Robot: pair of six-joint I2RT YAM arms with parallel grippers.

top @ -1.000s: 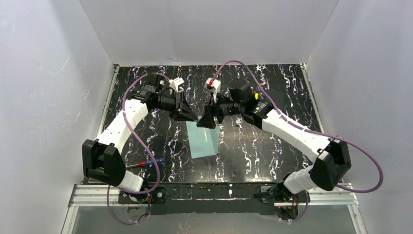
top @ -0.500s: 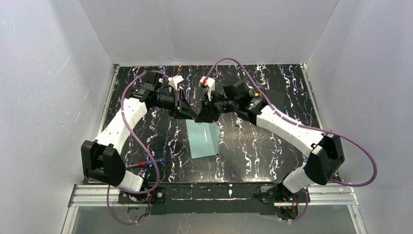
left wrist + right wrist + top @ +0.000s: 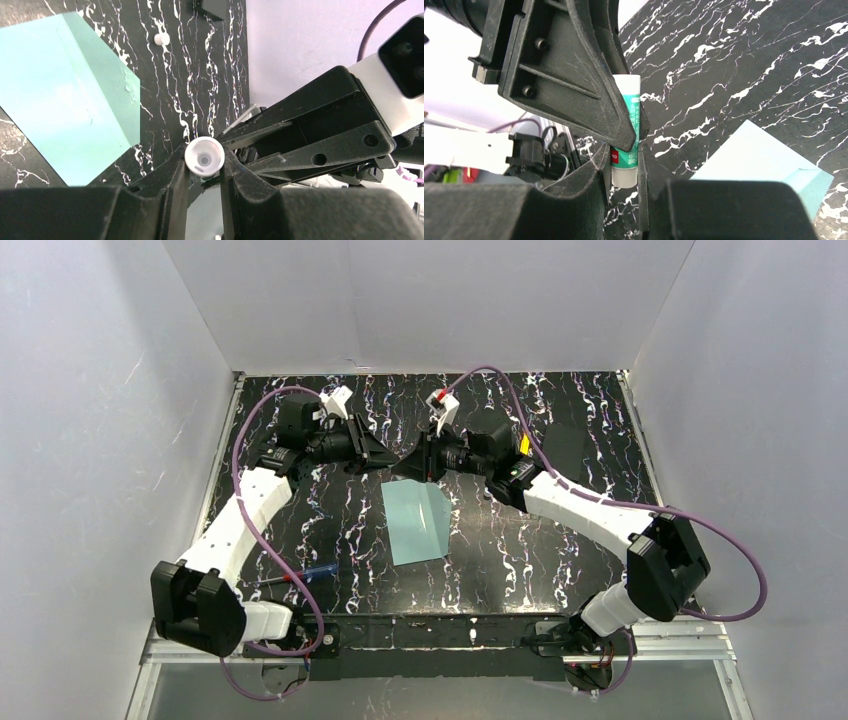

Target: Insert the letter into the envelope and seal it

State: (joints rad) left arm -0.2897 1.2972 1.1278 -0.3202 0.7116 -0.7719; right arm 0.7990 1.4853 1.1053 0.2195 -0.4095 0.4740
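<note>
- The left arm (image 3: pixel 240 515) and right arm (image 3: pixel 590 510) bend inward over the table (image 3: pixel 560 540), their tips meeting nose to nose.
- The left gripper (image 3: pixel 204 166) pinches a glue tube (image 3: pixel 625 162) at its round white end.
- The right gripper (image 3: pixel 624 175) is clamped on the same tube's body.
- The envelope (image 3: pixel 418 522) lies on the table just nearer than the grippers.
- A small white cap (image 3: pixel 160 38) and a black block (image 3: pixel 209 7) sit apart from it.

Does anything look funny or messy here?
A little. The left claw and right claw both pinch one small tube near the far edge of the envelope, and a tiny white piece, maybe its cap, lies loose on the table, apart from it. Nothing looks spilled or torn.
</note>
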